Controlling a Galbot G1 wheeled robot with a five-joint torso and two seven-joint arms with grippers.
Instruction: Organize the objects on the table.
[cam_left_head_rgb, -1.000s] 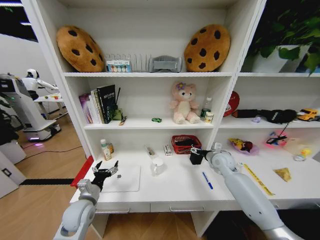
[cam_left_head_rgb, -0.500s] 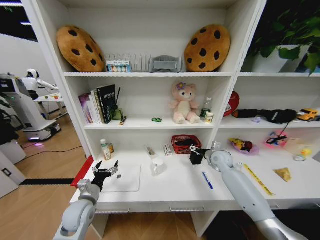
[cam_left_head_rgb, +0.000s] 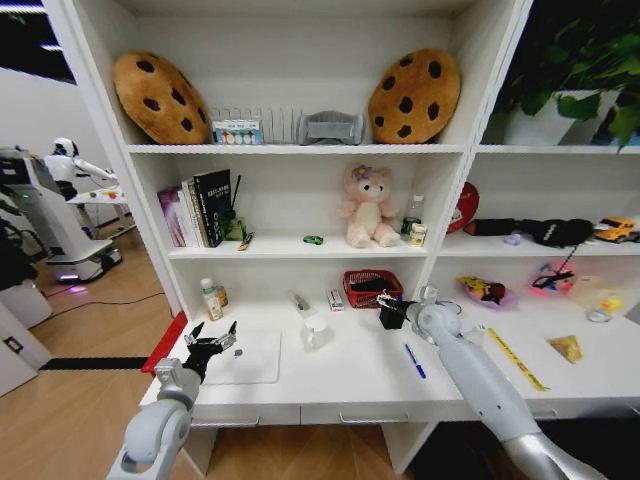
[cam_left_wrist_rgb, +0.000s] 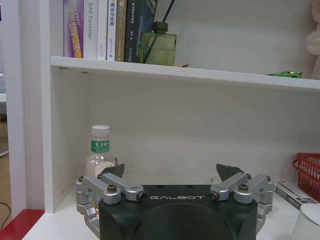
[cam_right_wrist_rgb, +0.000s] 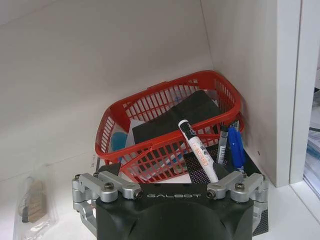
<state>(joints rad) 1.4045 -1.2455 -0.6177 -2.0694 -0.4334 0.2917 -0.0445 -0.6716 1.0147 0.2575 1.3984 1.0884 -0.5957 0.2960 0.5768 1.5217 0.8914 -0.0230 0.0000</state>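
Observation:
My right gripper (cam_left_head_rgb: 386, 303) hangs open just over a black mesh pen holder (cam_left_head_rgb: 392, 318) in front of the red basket (cam_right_wrist_rgb: 165, 130). The holder (cam_right_wrist_rgb: 200, 167) contains a white marker (cam_right_wrist_rgb: 196, 149), a black pen (cam_right_wrist_rgb: 222, 144) and a blue pen (cam_right_wrist_rgb: 235, 147). Another blue pen (cam_left_head_rgb: 415, 360) lies on the white table (cam_left_head_rgb: 360, 385). At the table's left end my left gripper (cam_left_head_rgb: 212, 346) (cam_left_wrist_rgb: 172, 172) stands open above the edge of the thin silver laptop (cam_left_head_rgb: 248, 358). A clear green-labelled bottle (cam_left_head_rgb: 210, 299) (cam_left_wrist_rgb: 99, 150) stands at the back left. A tiny green object (cam_left_head_rgb: 314, 240) (cam_left_wrist_rgb: 285, 74) lies on the shelf above.
A white cup (cam_left_head_rgb: 317, 332) and small boxes (cam_left_head_rgb: 335, 299) sit mid-table. The shelf above holds books (cam_left_head_rgb: 198, 208), a green glass bottle (cam_left_wrist_rgb: 159, 46) and a pink plush bear (cam_left_head_rgb: 366, 206). The shelf's upright (cam_right_wrist_rgb: 287, 90) stands close beside the basket. A yellow ruler (cam_left_head_rgb: 515, 358) and toys lie to the right.
My right gripper has shifted slightly left and back toward the red basket, over the pen holder. The left arm has stayed still.

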